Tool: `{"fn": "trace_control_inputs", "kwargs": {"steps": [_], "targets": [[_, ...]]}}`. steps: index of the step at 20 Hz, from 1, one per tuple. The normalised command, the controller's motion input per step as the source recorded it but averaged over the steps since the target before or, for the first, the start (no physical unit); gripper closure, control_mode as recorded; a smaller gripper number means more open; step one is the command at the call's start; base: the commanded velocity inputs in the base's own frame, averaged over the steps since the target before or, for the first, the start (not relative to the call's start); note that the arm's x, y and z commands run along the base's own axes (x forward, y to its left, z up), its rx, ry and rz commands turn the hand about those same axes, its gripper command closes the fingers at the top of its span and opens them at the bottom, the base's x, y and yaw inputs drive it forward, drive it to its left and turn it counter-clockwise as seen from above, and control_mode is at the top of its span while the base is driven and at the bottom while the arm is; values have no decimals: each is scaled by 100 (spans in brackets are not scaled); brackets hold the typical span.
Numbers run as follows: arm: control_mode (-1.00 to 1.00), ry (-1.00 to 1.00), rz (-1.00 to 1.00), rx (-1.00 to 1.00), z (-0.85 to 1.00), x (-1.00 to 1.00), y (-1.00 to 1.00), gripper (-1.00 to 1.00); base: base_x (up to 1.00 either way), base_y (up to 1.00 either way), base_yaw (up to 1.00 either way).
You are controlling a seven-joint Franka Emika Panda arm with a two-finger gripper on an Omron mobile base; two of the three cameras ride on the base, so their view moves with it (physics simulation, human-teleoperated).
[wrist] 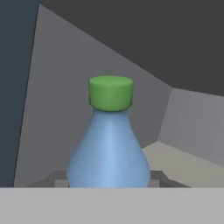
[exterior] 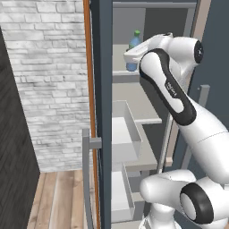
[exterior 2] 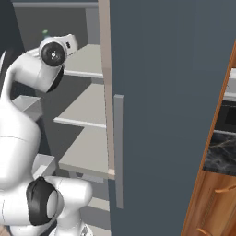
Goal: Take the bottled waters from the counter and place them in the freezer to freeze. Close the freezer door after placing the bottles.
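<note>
The jaws grip the green-capped bottle upright over a freezer shelf (clear room above).

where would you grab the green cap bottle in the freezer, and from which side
Grip the bottle on its wide lower body, below the tapering shoulder and green cap, which would slip. It is held upright over a freezer shelf, so come in level from the open front, as the gripper is lined up now.
</note>
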Motion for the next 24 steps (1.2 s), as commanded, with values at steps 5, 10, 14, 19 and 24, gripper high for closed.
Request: {"fn": "trace_control_inputs", "kwargs": {"steps": [5,10,14,19,24], "targets": [[-100,0,0,1,-13,15,0,100,0,0,0],[-100,0,1,5,0,17,13,100,0,0,0],[-100,0,2,0,-3,49,31,100,0,0,0],[-100,0,0,0,-4,62,13,100,0,0,0],[-100,0,1,1,-13,44,0,100,0,0,0]]}}
